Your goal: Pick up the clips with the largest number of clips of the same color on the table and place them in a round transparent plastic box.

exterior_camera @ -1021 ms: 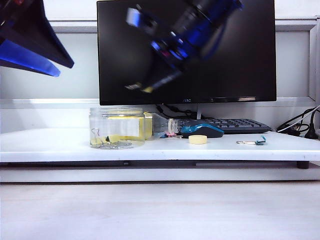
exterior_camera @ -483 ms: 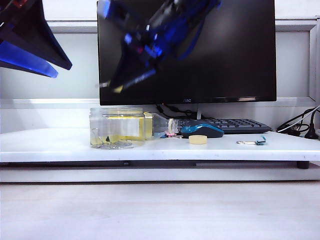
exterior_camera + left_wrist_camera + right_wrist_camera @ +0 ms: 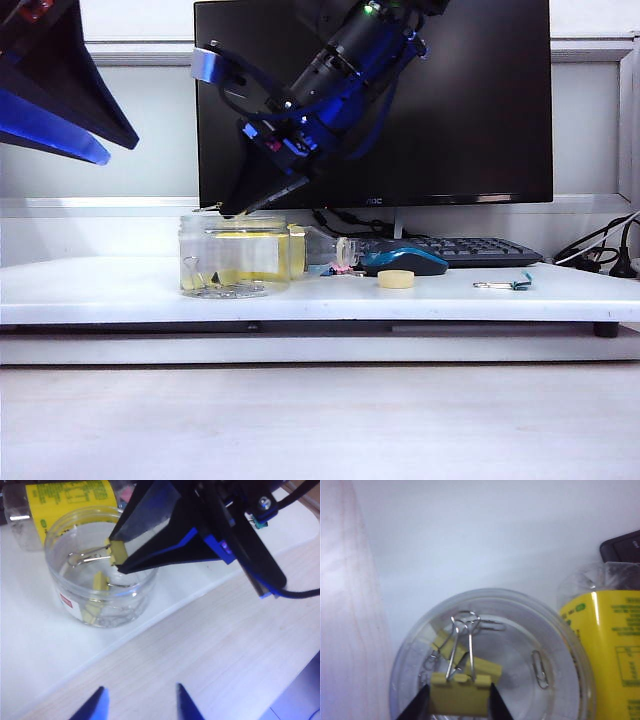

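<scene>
Directly below my right gripper [image 3: 459, 700], which pinches a yellow binder clip [image 3: 460, 694], sits the round transparent plastic box [image 3: 570, 645]; my left gripper [image 3: 139, 705] hangs open, farther off.

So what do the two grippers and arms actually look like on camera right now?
The right gripper has black wedge-shaped fingers tapering to thin tips, with blue inner faces and blue fittings. Its arm is black and cylindrical, with black cables looped beside it. The left gripper shows blue pointed fingertips at the wrist view's edge, and broad black-and-blue fingers in the exterior view.
</scene>
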Controlling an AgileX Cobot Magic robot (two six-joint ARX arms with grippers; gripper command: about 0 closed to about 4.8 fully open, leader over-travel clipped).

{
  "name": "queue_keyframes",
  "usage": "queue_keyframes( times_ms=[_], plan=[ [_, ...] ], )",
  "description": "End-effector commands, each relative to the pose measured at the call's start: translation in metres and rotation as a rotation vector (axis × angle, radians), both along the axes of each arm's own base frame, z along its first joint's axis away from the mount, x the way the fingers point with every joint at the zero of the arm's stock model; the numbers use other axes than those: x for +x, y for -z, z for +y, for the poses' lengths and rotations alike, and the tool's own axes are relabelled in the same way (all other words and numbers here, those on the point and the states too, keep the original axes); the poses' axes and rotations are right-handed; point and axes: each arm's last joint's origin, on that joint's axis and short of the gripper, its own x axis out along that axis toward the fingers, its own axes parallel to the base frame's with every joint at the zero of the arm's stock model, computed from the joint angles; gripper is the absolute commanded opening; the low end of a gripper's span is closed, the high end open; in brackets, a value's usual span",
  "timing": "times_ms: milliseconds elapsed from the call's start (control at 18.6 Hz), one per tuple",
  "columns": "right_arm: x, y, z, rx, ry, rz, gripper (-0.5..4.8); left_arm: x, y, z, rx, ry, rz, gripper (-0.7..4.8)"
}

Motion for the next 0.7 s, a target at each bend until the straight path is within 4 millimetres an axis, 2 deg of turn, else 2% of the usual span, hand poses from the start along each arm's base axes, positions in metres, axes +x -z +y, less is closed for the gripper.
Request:
queue_keyframes(
  times_ms=[54,161,215,269,376,483,591,698],
  plan=[
    [0.001,-0.004,0.001,0.008,0.014,-0.035,1.83,0.000,-0.001,0.000,-0.005,0.003,-0.008,1.83],
    [0.002,-0.004,0.001,0.000,0.024,-0.042,1.85,0.000,-0.001,0.000,-0.005,0.003,-0.009,1.83],
    [0.002,-0.004,0.000,-0.009,0.035,-0.049,2.15,0.000,-0.001,0.000,-0.006,0.003,-0.009,1.83],
    [0.002,-0.005,0.001,-0.008,0.035,-0.050,2.21,0.000,-0.001,0.000,-0.006,0.002,-0.010,1.83],
    [0.003,-0.013,0.002,0.001,0.043,-0.074,2.21,0.000,-0.002,0.000,-0.004,0.003,-0.015,1.83],
    [0.003,-0.040,0.003,0.039,0.046,-0.124,2.21,0.002,-0.005,-0.001,-0.016,0.001,-0.049,1.83],
    [0.001,-0.084,0.001,0.116,0.069,-0.188,2.21,0.004,-0.010,-0.002,-0.040,0.000,-0.096,1.83],
    [-0.005,-0.119,-0.006,0.181,0.091,-0.227,2.20,0.005,-0.017,-0.002,-0.057,0.000,-0.128,1.83]
  ],
)
